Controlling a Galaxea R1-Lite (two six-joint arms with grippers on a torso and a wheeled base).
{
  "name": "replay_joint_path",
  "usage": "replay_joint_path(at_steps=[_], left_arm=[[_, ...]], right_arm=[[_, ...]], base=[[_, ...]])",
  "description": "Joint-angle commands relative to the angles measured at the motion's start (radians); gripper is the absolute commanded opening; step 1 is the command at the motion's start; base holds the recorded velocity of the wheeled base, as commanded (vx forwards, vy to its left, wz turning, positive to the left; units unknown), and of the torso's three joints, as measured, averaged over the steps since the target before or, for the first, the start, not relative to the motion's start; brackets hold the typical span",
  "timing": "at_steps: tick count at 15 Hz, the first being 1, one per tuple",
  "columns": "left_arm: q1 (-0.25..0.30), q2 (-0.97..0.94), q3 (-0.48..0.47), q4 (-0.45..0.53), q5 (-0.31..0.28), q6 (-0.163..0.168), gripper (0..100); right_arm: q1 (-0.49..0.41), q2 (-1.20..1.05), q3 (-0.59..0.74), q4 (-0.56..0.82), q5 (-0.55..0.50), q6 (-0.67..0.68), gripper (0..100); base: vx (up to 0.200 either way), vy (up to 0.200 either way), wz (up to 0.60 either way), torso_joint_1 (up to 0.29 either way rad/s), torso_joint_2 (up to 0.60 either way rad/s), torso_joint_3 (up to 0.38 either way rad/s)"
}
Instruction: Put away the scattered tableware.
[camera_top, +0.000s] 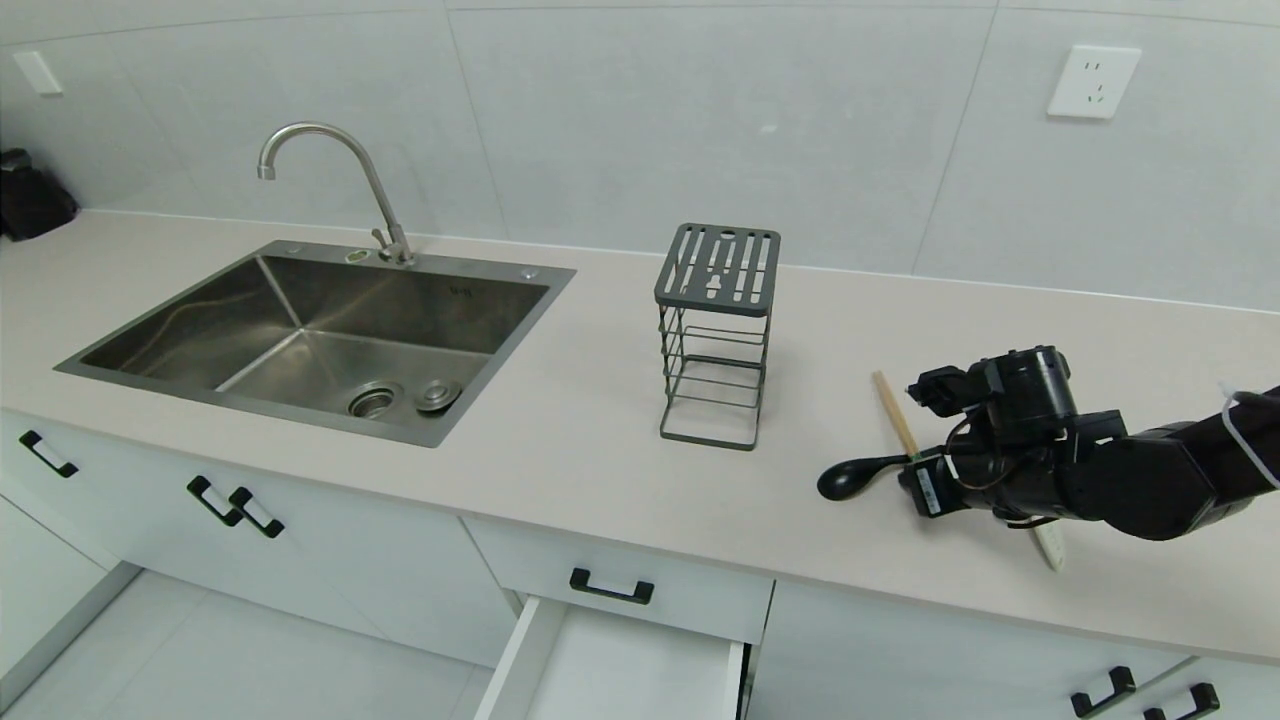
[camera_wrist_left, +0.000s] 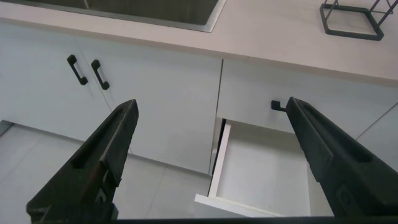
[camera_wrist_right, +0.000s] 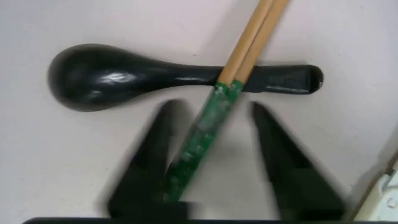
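Chopsticks (camera_wrist_right: 249, 37): wooden, green-ended, crossed over a glossy black spoon (camera_wrist_right: 124, 74).
They are straddled by the closing right gripper (camera_wrist_right: 214, 112), spoon bowl at its 9 o'clock; left gripper (camera_wrist_left: 211, 106) released.

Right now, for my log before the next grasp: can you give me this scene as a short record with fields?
chopsticks: lying across the spoon's handle, green ends toward the right gripper
spoon: black, on the counter, right of the rack
right gripper: closing, straddling the chopsticks' green ends
left gripper: open, in front of the cabinets, above the drawer
rack: upright, between sink and spoon
drawer: pulled out, below the counter
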Motion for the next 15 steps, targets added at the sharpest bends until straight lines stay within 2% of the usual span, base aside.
replay_joint_path(at_steps=[1,4,10,13,15], left_arm=[[0.0,0.001,0.0,0.0,0.0,0.0,100],[0.0,0.001,0.0,0.0,0.0,0.0,100],[0.0,0.001,0.0,0.0,0.0,0.0,100],[0.002,0.001,0.0,0.0,0.0,0.0,100],[0.002,0.001,0.0,0.0,0.0,0.0,100]], right_arm=[[-0.031,-0.004,0.0,0.0,-0.001,0.0,0],[-0.097,-0.05,0.017,-0.006,-0.013,-0.002,0],[-0.09,-0.203,0.141,-0.091,-0.008,-0.042,0],[-0.027,-0.3,0.235,-0.169,-0.002,-0.043,0],[0.026,-0.357,0.252,-0.177,-0.002,-0.043,0]], base=[[0.0,0.0,0.0,0.0,0.0,0.0],[0.0,0.0,0.0,0.0,0.0,0.0],[0.0,0.0,0.0,0.0,0.0,0.0],[0.0,0.0,0.0,0.0,0.0,0.0],[0.0,0.0,0.0,0.0,0.0,0.0]])
